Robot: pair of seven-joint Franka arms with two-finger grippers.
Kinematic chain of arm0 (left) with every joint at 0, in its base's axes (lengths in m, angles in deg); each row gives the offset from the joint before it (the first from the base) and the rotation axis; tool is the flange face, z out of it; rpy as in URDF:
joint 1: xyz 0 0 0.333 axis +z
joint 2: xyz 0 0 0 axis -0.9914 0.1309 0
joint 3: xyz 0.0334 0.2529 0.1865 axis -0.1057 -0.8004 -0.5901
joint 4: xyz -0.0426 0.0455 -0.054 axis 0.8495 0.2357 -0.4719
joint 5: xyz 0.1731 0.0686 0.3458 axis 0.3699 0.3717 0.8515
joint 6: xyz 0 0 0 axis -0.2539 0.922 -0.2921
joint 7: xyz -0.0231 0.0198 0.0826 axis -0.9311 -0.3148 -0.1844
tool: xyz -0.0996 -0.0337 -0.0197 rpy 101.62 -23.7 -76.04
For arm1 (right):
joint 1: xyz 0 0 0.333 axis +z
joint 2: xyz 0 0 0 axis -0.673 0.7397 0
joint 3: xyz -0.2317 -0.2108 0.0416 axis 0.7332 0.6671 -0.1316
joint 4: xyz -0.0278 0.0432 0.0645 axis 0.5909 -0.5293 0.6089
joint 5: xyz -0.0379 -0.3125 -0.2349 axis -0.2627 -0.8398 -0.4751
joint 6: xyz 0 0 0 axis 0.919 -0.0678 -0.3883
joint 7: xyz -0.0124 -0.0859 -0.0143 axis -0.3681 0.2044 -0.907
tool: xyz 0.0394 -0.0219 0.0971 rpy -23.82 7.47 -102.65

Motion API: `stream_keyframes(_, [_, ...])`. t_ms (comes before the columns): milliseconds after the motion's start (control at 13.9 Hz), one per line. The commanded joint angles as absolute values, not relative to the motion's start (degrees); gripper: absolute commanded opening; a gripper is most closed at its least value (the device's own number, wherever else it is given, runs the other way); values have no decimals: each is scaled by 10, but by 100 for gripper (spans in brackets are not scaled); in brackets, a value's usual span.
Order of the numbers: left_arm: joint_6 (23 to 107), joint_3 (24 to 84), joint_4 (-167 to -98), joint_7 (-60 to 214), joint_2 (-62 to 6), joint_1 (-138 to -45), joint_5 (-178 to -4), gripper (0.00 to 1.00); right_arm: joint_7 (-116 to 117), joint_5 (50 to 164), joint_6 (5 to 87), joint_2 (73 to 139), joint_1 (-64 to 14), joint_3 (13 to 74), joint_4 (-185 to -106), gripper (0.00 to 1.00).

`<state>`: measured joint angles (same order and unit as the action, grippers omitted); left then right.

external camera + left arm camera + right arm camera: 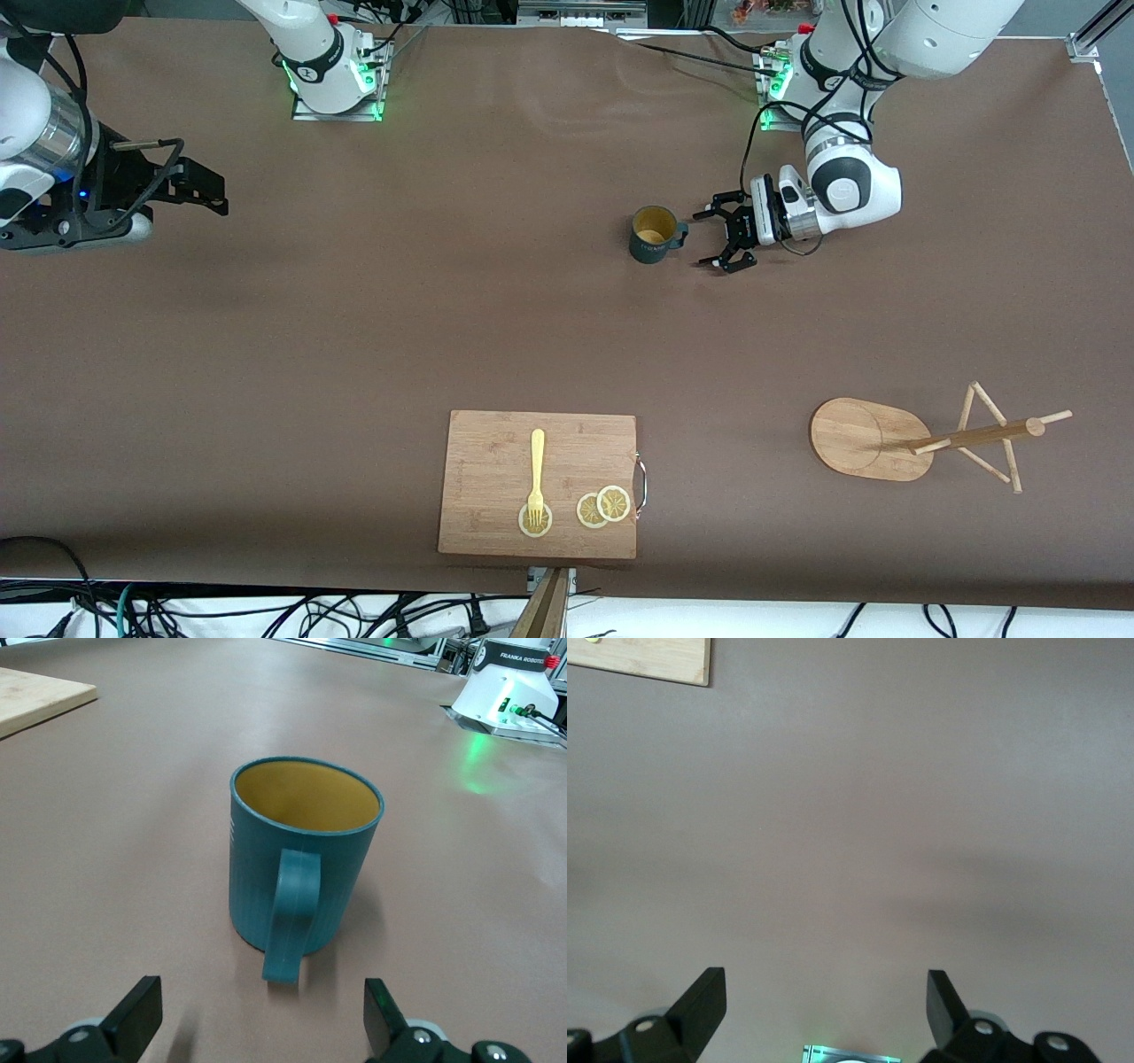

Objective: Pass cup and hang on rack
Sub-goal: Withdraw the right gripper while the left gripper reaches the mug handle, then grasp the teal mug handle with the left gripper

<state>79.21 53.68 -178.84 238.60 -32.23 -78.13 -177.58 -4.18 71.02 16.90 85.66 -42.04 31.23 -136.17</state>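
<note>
Two arms show from the front: left gripper (pixel 719 237) spread wide just beside the upright cup (pixel 654 235); right gripper (pixel 208 190) waits, spread, over bare table (pixel 372 292); rack (pixel 921 439) stands upright. Left wrist: cup handle (pixel 291 917) faces the parted fingers (pixel 133 1014). Right wrist: fingers (pixel 700 1001) apart.

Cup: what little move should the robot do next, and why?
Probably ease the left tool forward around the cup's handle, then shut. The cup stands upright, its handle facing the open tool, which isn't touching it yet.
</note>
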Motion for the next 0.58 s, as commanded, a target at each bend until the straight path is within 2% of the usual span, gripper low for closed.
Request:
stream_keyframes(0, [790,539,-1782,2429,-306,-796,-1822,100,-34,701,176,839,-434,302,-1387,99])
stream_keyframes(359, [790,541,-1781,2433,-304,-811,-1848,100,-29,694,182,829,-434,303,-1398,100])
stream_keyframes(503, [789,543,-1781,2439,-302,-817,-1865,100,-9,688,181,843,-435,304,-1383,100])
